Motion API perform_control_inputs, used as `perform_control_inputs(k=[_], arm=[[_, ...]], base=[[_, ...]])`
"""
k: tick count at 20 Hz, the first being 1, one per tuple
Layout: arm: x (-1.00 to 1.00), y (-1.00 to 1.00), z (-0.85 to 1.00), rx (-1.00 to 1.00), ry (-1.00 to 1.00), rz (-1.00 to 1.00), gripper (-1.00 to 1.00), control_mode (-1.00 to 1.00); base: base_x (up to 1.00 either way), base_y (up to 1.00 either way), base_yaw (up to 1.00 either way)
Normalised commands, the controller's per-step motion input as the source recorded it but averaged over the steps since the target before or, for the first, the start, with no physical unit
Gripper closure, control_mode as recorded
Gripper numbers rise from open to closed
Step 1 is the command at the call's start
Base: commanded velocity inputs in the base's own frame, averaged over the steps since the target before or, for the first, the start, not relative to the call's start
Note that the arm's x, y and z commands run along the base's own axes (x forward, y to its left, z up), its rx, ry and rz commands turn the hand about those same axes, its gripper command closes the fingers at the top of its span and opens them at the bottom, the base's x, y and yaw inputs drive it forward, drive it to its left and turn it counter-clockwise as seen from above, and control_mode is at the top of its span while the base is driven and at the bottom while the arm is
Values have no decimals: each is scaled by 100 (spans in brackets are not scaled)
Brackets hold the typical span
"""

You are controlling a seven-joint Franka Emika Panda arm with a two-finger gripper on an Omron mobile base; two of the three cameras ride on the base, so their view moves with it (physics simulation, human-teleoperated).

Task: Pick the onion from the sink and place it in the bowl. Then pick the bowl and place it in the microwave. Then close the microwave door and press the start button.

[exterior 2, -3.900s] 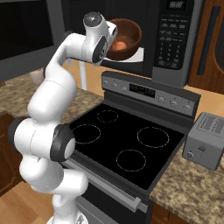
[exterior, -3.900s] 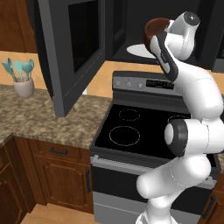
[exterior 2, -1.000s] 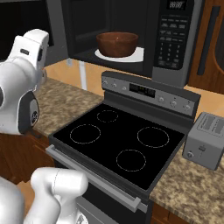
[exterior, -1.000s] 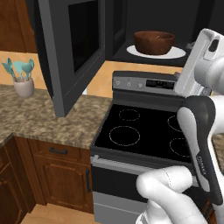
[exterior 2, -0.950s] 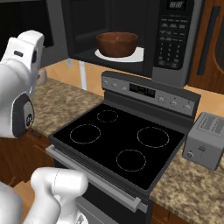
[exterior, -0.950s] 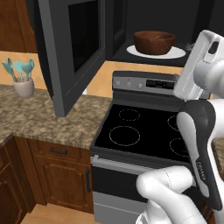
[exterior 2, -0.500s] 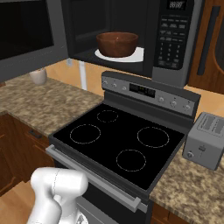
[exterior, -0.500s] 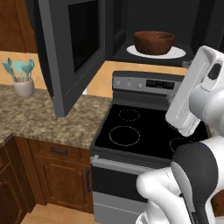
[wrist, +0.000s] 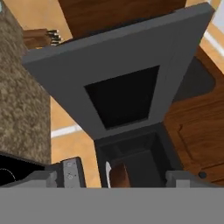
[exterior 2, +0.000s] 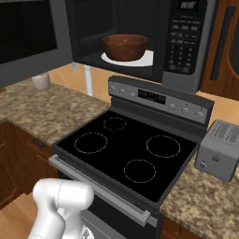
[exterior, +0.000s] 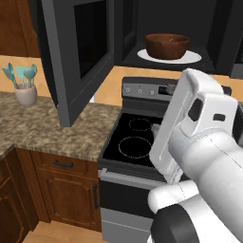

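The bowl (exterior: pixel 166 45) is sitting on the white round plate (exterior 2: pixel 142 59) inside the microwave (exterior 2: pixel 140 37), roughly centred so that it is clearing the cavity walls and the door can swing past it; whether the onion is lying inside it cannot be told, since the bowl's depth is hiding its contents from both base cameras. The microwave door (exterior: pixel 78 52) is standing wide open, hinged at the left and jutting out over the tabletop (exterior: pixel 42 128), which is why the arm is now pulled back and low on the near side: judging from the task, the placing step looks done and the closing step is the one in hand. In the hand view the camera is looking at the inner face of the door, its dark glass window (wrist: pixel 124 94) in the middle and the open cavity beyond its edge, so the tool seems not yet to be behind the slab to push it shut. Its fingertips are spread wide apart at the bottom edge there, so the tool is released; nothing appears to be gripped between them. The stove (exterior 2: pixel 126 156) is lying directly below the microwave, and the toaster (exterior 2: pixel 219 149) and the utensil cup (exterior: pixel 25 88) are standing well apart from the door's swing, so the sweep should be passing over them without contact.
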Motion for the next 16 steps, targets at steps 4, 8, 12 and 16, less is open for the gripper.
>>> perform_control_inputs(k=[4, 8, 12, 16], arm=[[4, 84, -31, 0, -7, -10, -100, -100], [31, 81, -46, -2, -4, -8, -100, -100], [16, 95, -19, 0, -1, -16, -100, -100], [24, 92, -28, -1, -1, -18, -100, -100]], base=[[0, 0, 0], [0, 0, 0], [0, 0, 0], [0, 0, 0]])
